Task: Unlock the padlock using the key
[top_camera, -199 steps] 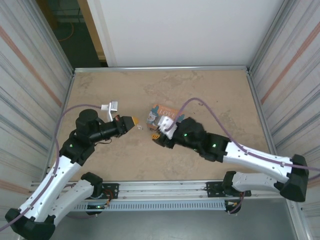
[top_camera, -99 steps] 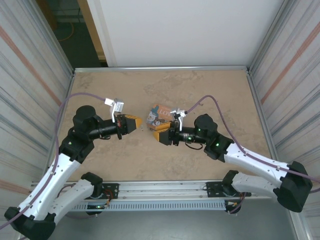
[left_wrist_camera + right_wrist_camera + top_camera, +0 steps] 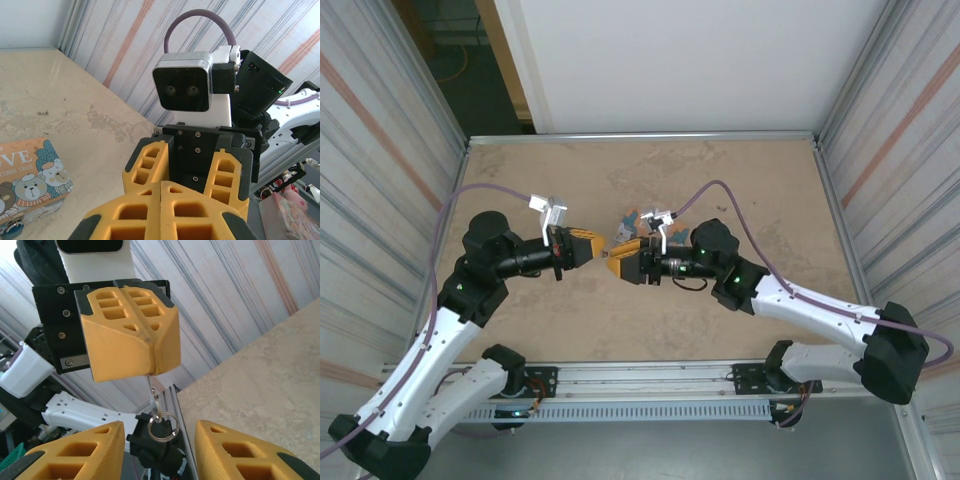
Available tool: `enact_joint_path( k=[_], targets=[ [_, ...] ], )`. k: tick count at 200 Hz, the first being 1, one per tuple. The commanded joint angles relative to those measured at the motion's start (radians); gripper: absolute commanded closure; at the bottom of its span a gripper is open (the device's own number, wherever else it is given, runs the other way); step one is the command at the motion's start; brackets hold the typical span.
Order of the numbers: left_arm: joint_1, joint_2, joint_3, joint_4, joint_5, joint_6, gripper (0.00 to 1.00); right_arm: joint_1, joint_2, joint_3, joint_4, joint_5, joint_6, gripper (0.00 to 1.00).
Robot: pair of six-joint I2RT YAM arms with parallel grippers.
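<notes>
High above the orange box point(image 3: 35, 172), the left gripper point(image 3: 150, 371), fully closed, pinches the key point(image 3: 151, 389). Its ring point(image 3: 161, 426) dangles inside the right gripper point(image 3: 617, 263), half-open and empty. The padlock point(image 3: 12, 228) lies against the box. Seemingly a handover: next, close squarely on the key.

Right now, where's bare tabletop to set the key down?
Free: the far strip of table behind the orange box, and the near patch between both arms. Crowded: centre, where left pincer and right pincer meet.
</notes>
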Motion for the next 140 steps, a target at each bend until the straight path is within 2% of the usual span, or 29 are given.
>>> enact_joint_path(
  k=[1, 45, 140],
  targets=[
    [-0.005, -0.009, 0.014, 0.029, 0.021, 0.023, 1.00, 0.011, 0.014, 0.043, 0.027, -0.019, 0.005, 0.62],
    [-0.006, -0.008, 0.012, 0.029, 0.022, 0.017, 1.00, 0.022, 0.039, 0.068, 0.025, -0.021, 0.000, 0.67],
    [-0.006, -0.019, 0.005, 0.031, 0.002, 0.011, 1.00, 0.025, 0.021, 0.045, -0.005, 0.016, -0.007, 0.96]
  ],
)
